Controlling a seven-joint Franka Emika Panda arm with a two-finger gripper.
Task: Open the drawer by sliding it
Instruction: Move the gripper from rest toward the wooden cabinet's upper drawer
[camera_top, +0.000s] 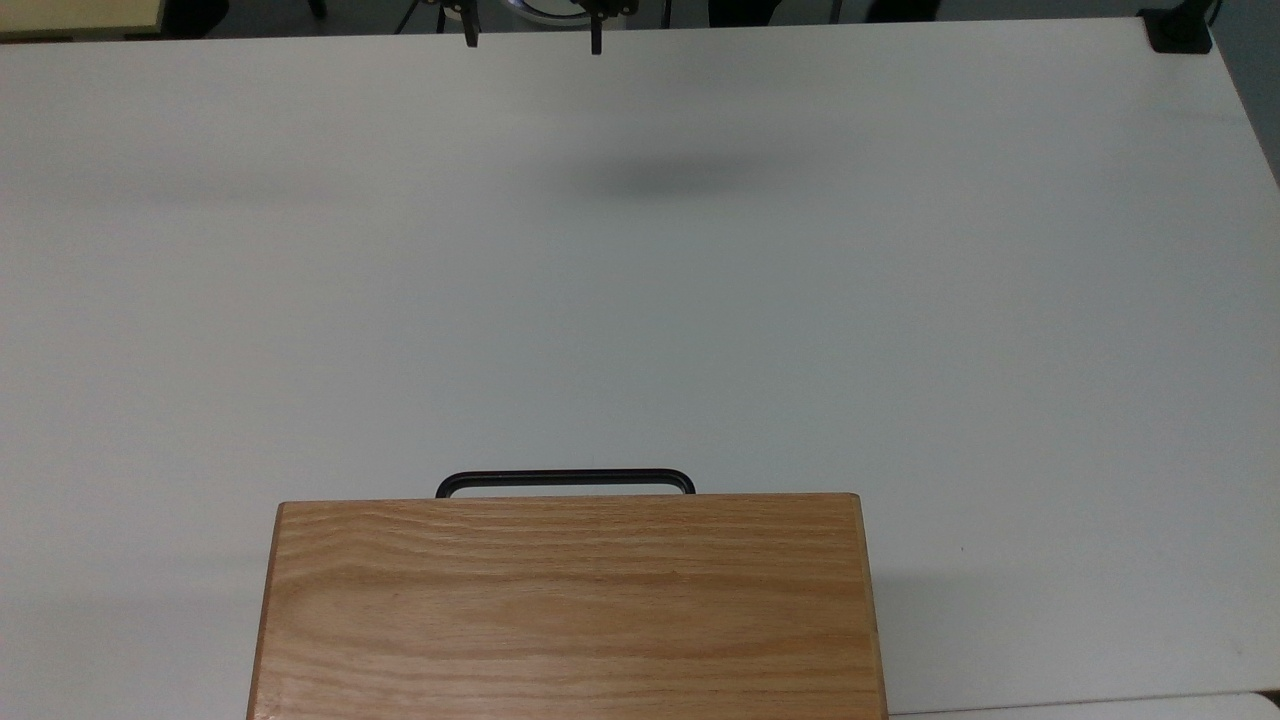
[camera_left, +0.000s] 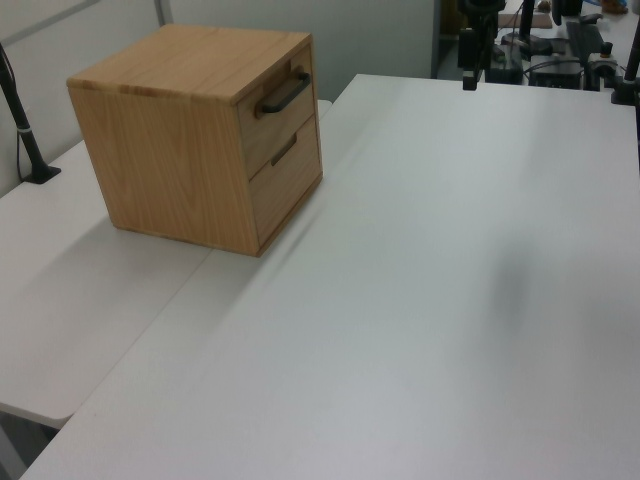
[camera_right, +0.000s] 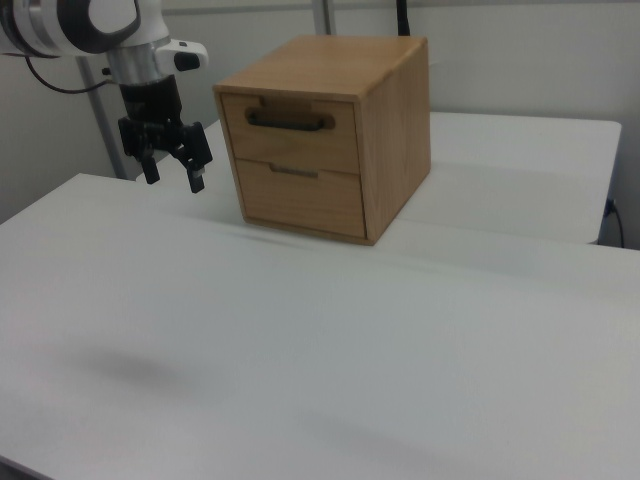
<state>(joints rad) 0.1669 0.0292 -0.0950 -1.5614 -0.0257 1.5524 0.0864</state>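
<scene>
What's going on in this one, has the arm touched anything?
Nothing is being handled. The gripper hangs above the white table with its jaws open and empty, well away from the wooden cabinet. The upper drawer with the black bar handle is shut, flush with the cabinet front.

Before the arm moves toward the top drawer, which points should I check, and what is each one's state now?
1. Claw open and empty: ok.
2. Top drawer fully shut, front flush with cabinet: ok.
3. Black handle free, nothing on it: ok.
4. Table bare between claw and cabinet: ok.
5. Claw at handle height: cannot tell.
6. Claw on handle: not ok, apart, toward the right view's left.
</scene>
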